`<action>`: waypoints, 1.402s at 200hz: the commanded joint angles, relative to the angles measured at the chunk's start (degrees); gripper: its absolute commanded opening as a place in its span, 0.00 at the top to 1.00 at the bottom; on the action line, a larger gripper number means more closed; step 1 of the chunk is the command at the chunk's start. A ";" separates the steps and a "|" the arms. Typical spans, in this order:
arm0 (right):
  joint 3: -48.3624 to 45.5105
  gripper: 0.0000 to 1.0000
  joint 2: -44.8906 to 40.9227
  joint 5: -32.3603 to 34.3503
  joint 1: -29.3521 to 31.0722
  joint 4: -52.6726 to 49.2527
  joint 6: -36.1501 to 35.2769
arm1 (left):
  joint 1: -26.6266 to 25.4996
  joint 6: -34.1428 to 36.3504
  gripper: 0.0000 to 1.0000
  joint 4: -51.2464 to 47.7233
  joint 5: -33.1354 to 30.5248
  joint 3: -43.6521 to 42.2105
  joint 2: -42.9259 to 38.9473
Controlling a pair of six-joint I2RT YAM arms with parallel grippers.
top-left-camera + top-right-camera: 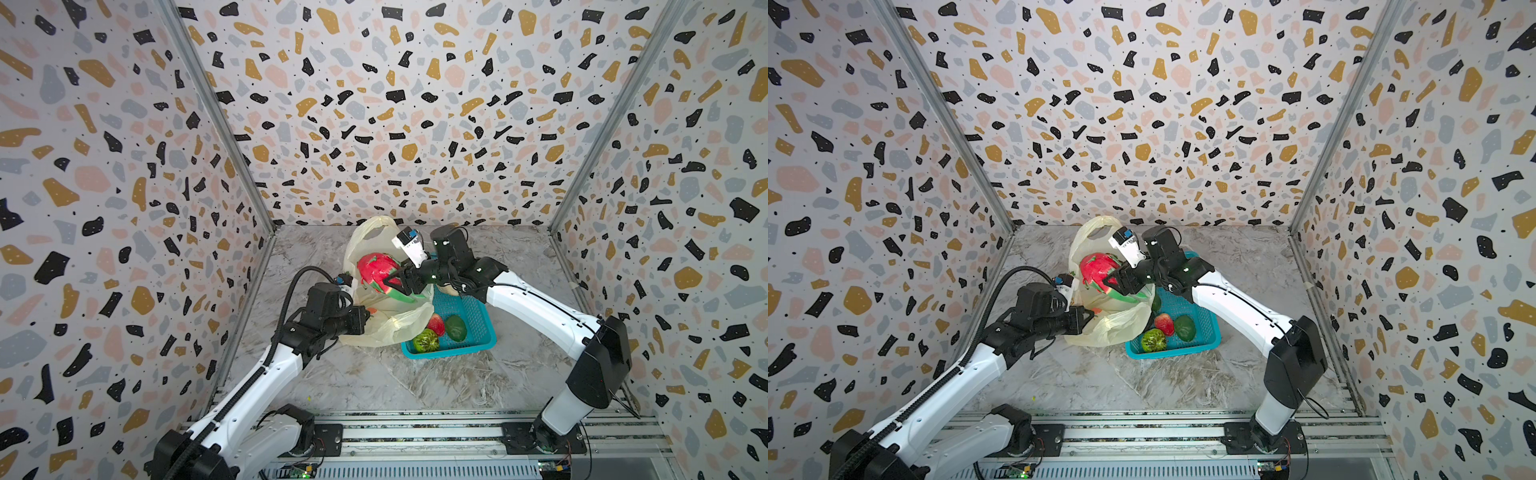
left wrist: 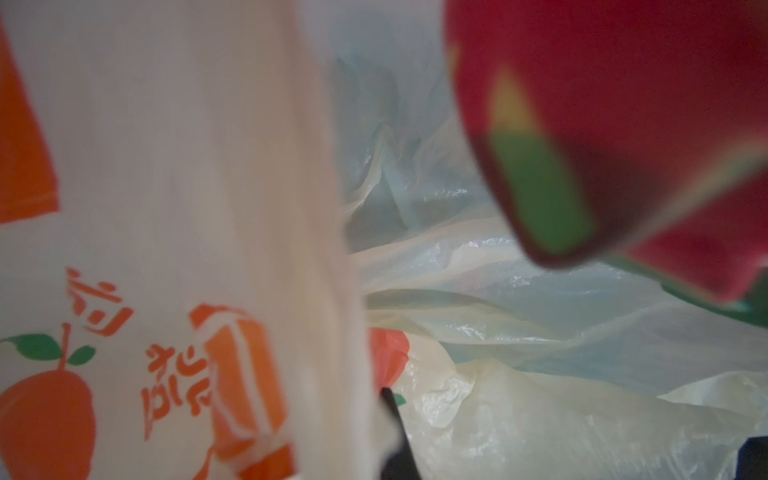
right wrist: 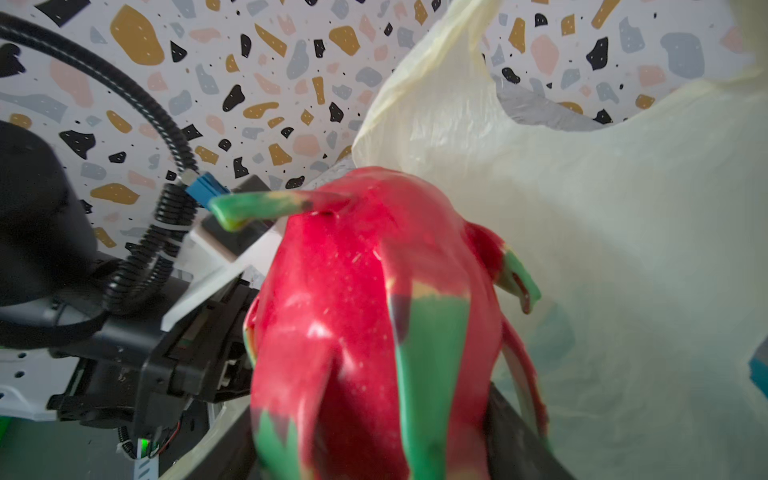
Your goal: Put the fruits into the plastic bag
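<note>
The right hand (image 1: 394, 283) grips the red dragon fruit (image 1: 374, 268), jaws spread around it, at the open mouth of the plastic bag (image 1: 395, 328), which lies on the worktop (image 1: 374, 382). The left hand (image 1: 366, 318) is closed tight, pinching the bag's near edge. A small red fruit (image 1: 436, 323), a smooth green fruit (image 1: 456, 328) and a bumpy green fruit (image 1: 426, 340) sit in the teal basket (image 1: 478, 316) just beside the bag.

I see red-green dragon fruit (image 1: 376, 269) at open mouth of cream bag (image 1: 390, 328); small red fruit (image 1: 436, 323), smooth green fruit (image 1: 456, 328) & bumpy green fruit (image 1: 426, 341) in basket (image 1: 478, 319).
</note>
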 commanded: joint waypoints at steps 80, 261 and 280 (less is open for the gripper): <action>13.69 1.00 7.69 2.89 0.84 -1.32 -0.94 | 0.28 0.03 1.00 6.48 1.05 -2.23 -7.55; 16.10 0.97 21.53 13.54 8.15 -4.13 7.37 | 0.29 0.81 1.00 8.59 -3.51 -6.93 -10.69; 15.44 0.89 22.01 15.15 8.13 -4.22 8.47 | 0.22 0.69 1.00 7.92 -4.39 -7.01 -10.63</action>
